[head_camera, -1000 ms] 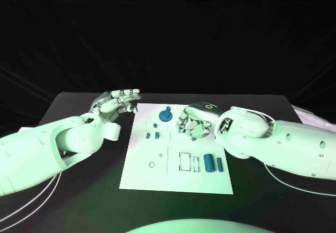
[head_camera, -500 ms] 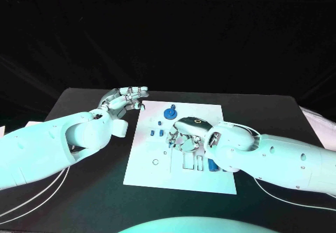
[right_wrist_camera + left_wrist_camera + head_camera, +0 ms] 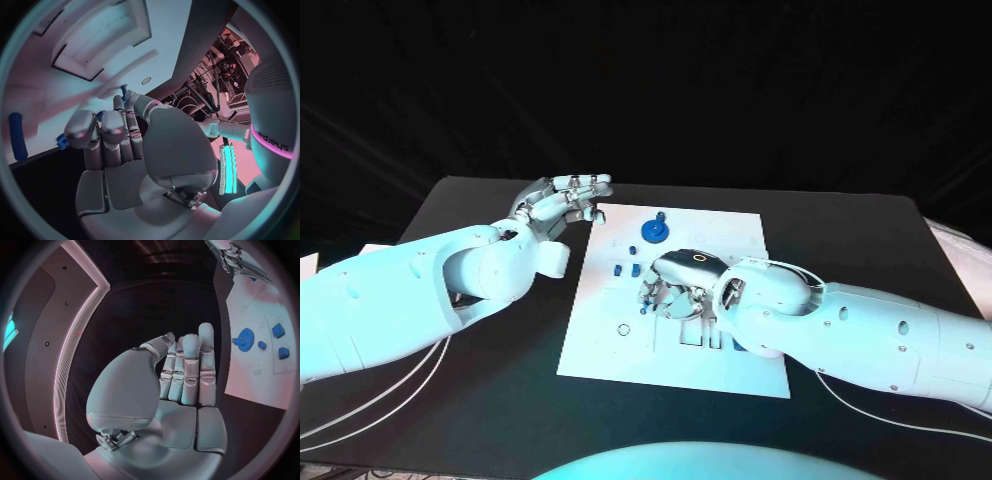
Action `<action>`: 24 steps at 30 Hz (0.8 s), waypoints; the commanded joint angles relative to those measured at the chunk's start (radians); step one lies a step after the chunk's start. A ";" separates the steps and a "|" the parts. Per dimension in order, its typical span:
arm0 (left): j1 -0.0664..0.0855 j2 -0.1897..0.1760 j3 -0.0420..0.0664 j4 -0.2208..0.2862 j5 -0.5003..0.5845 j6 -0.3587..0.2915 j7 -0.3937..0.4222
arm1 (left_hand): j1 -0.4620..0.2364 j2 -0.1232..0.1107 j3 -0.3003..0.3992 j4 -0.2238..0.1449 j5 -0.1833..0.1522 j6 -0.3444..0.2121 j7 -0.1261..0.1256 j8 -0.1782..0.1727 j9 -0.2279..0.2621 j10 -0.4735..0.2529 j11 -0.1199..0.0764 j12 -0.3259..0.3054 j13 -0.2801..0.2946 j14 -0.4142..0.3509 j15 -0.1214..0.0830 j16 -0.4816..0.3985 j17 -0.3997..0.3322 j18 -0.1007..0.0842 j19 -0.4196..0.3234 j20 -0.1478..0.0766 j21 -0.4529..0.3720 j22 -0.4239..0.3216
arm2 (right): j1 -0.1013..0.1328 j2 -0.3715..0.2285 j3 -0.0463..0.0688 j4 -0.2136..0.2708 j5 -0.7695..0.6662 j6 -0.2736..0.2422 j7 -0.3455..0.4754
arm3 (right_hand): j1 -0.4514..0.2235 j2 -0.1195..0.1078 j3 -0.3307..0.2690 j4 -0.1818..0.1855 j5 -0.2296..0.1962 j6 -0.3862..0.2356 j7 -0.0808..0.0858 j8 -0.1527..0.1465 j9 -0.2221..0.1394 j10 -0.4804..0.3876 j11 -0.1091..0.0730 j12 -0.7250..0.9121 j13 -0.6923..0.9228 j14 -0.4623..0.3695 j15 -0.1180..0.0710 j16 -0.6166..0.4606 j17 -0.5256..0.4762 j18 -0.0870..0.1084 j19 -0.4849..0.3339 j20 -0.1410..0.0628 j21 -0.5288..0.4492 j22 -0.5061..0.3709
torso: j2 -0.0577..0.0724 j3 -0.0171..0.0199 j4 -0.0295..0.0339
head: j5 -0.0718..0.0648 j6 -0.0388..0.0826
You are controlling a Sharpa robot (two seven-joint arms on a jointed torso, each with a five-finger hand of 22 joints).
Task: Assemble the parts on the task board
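Reaching down over the middle of the task board (image 3: 610, 345), the right hand (image 3: 678, 290) curls its fingers; whether they pinch a blue part is hidden. The left hand (image 3: 564, 200) hovers by the far left corner, fingers straight and together, holding nothing. The blue gear (image 3: 655, 232) sits at the far end; it looks small, hard and light, best pinched at its rim.

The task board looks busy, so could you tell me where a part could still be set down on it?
The task board is bare along its near edge and near-left corner. Its middle is crowded: the right hand hangs over the small parts, with the blue gear beyond.
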 commanded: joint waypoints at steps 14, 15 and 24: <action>0.000 0.003 0.001 -0.001 0.003 0.015 0.003 | 0.003 0.008 -0.009 0.000 0.002 -0.009 0.000 0.005 -0.002 -0.010 0.000 0.005 0.002 -0.005 0.001 -0.005 -0.004 0.011 0.007 0.002 -0.005 -0.002 | -0.007 0.008 -0.002 -0.004 -0.030 0.020 0.010 | 0.000 0.012 0.002 -0.003 0.005 -0.002 0.009 0.001 0.001 0.005 0.002 -0.006 -0.001 0.023 -0.005 0.008 0.003 0.001 0.004 -0.002 0.004 0.001 | 0.000 -0.0004 0.0006 | 0.009 -0.011; 0.000 0.003 0.001 -0.001 0.003 0.015 0.003 | 0.003 0.008 -0.009 0.000 0.002 -0.009 0.000 0.005 -0.002 -0.010 0.000 0.005 0.002 -0.005 0.001 -0.005 -0.004 0.011 0.007 0.002 -0.005 -0.002 | -0.007 0.008 -0.002 -0.004 -0.035 0.022 0.007 | 0.000 0.012 0.002 -0.003 0.005 -0.002 0.009 0.001 0.001 0.005 0.002 -0.006 -0.001 0.023 -0.005 0.008 0.003 0.001 0.004 -0.002 0.004 0.001 | 0.000 -0.0004 0.0006 | 0.009 -0.011; 0.000 0.003 0.001 0.000 0.003 0.017 0.001 | 0.003 0.008 -0.009 0.000 0.002 -0.009 0.000 0.005 -0.002 -0.010 0.000 0.005 0.002 -0.005 0.001 -0.005 -0.004 0.011 0.007 0.002 -0.005 -0.002 | -0.007 0.014 -0.003 -0.007 -0.085 0.074 -0.033 | -0.004 0.011 -0.001 -0.002 0.003 -0.003 0.009 0.001 0.001 0.005 0.003 -0.008 -0.002 0.022 -0.004 0.008 0.002 0.001 0.004 -0.002 0.003 0.000 | 0.000 -0.0008 0.0010 | 0.009 -0.013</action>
